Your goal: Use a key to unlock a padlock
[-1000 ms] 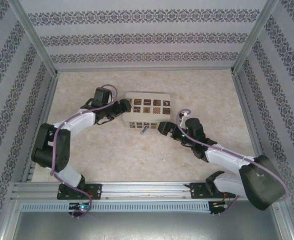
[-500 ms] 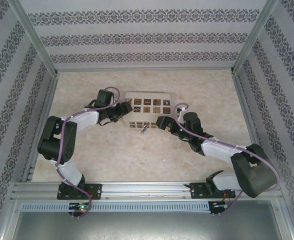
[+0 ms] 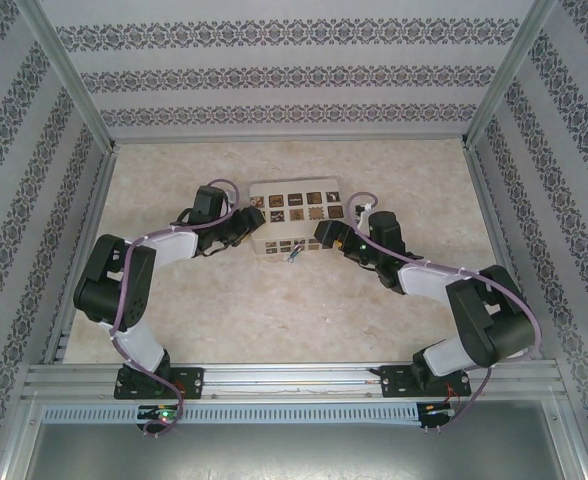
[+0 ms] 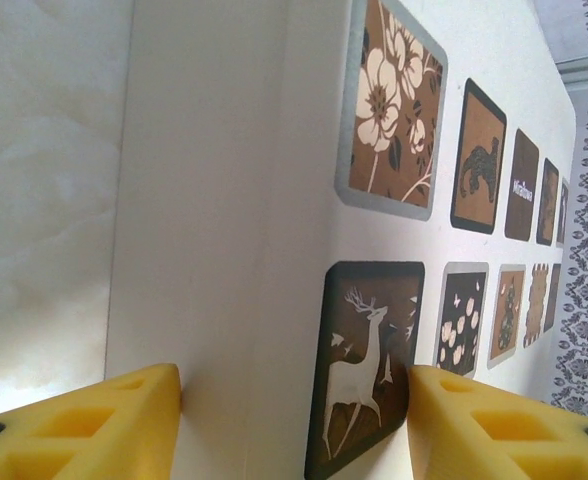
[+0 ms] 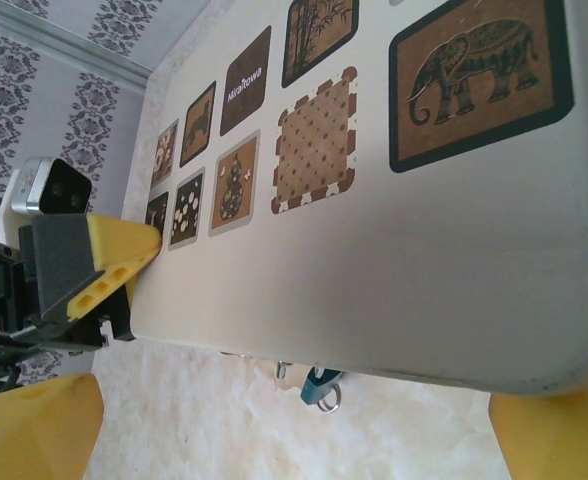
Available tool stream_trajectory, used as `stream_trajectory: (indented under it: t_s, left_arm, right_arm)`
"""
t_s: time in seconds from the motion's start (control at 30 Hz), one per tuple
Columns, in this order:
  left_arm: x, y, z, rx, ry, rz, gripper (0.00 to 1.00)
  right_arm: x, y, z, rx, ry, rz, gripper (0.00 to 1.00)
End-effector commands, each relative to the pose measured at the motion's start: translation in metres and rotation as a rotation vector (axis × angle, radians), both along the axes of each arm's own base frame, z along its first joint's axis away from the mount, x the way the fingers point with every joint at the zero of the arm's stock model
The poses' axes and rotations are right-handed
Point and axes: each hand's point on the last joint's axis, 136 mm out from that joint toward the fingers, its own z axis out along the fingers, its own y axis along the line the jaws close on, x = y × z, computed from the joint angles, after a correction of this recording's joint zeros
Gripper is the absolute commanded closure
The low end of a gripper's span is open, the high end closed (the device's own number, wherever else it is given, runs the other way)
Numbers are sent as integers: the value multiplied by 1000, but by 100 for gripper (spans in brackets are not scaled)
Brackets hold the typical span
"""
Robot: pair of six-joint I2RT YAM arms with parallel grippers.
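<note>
Right wrist view showed the padlock (image 5: 320, 384), blue with a silvery ring, low against the near side of the white box (image 5: 444, 260), on the counter (image 5: 224, 420). Left jaws straddled the box's left end, yellow pads (image 4: 104, 425) close against it; whether they pinched it could not be told. Right jaws stood wide apart, released, at the box's right end, grasping nothing.

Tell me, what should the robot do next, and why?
Probably squeeze the left pincer shut on the white box: its yellow fingers straddle the box's end but don't look tight. The right pincer is open at the other end, and the padlock hangs at the box's front edge.
</note>
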Motion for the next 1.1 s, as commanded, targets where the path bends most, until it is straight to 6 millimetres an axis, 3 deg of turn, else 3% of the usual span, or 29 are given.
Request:
stream_trajectory:
  t_s: [0.0, 0.53, 1.07]
  left_arm:
    - [-40, -4, -40, 47, 162, -21, 43]
    - [-51, -8, -36, 44, 151, -13, 43]
    - [-39, -5, 4, 76, 36, -22, 34]
  right_arm:
    - [17, 6, 23, 28, -96, 37, 2]
    - [50, 13, 17, 64, -110, 54, 2]
    - [33, -9, 13, 21, -114, -1, 2]
